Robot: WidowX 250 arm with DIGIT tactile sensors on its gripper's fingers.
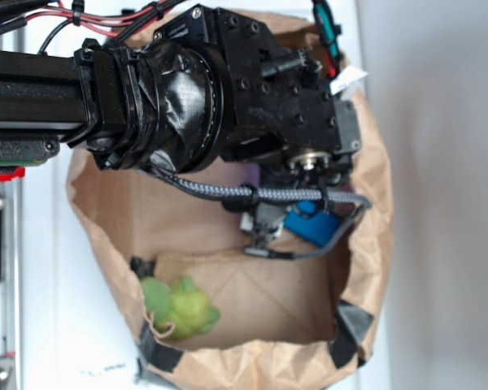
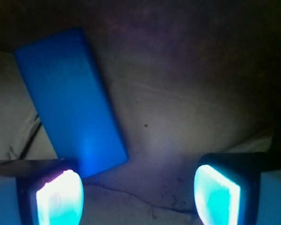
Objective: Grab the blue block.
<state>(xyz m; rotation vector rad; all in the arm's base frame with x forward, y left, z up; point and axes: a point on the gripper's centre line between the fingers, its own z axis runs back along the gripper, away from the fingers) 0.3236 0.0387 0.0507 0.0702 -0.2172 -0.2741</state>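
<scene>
The blue block [image 2: 70,101] lies flat on the floor of a brown paper bag, slanting from upper left down toward my left finger. In the exterior view only a piece of the blue block [image 1: 313,225] shows under the wrist. My gripper [image 2: 138,194] hangs over the bag floor with its glowing pads [image 2: 60,199] wide apart, open, nothing between them. The block's near corner sits just beyond the left pad, off to the left of the gap. From outside, my gripper [image 1: 268,231] is mostly hidden by the black wrist housing.
The paper bag [image 1: 374,244] has tall crumpled walls all round the arm. A green plush toy [image 1: 179,307] lies in its lower left corner. A grey braided cable [image 1: 309,197] loops under the wrist. Black tape patches the bag's lower corners.
</scene>
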